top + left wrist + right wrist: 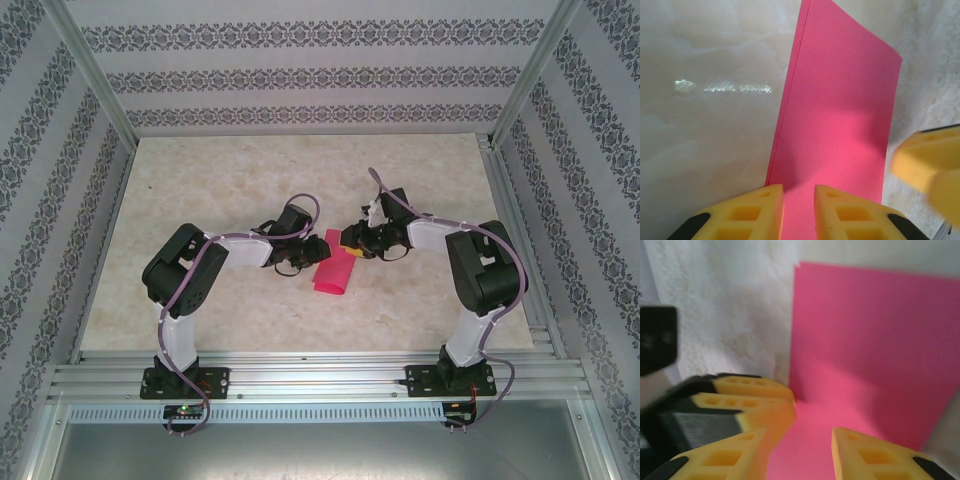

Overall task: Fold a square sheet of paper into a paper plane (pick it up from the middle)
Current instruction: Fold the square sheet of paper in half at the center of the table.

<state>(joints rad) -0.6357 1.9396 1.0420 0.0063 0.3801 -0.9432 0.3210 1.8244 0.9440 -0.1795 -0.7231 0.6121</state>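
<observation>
**Overhead view.** Both arms reach inward and meet near the middle of the pale marbled tabletop (200, 190). The left gripper (302, 262) and right gripper (352, 246) face each other across the square sheet of paper (336, 276). The magenta-red sheet lies folded into a narrow oblong, with its far end between the two grippers and its near end pointing toward the arm bases.

**Left wrist view.** The paper runs away from the camera as a long strip, with two layers showing along its left edge. The left gripper's yellow fingers (755, 210) stand slightly apart over the strip's near end. Pink shows through the narrow gap, so the jaws are spread a little and not clamped on the sheet. A yellow finger of the right gripper enters at the right margin.

**Right wrist view (blurred).** The right gripper's fingers (875, 460) stand farther apart over the paper, jaws spread; whether they touch it cannot be told. The left gripper's fingers lie just beside the paper's left edge
</observation>
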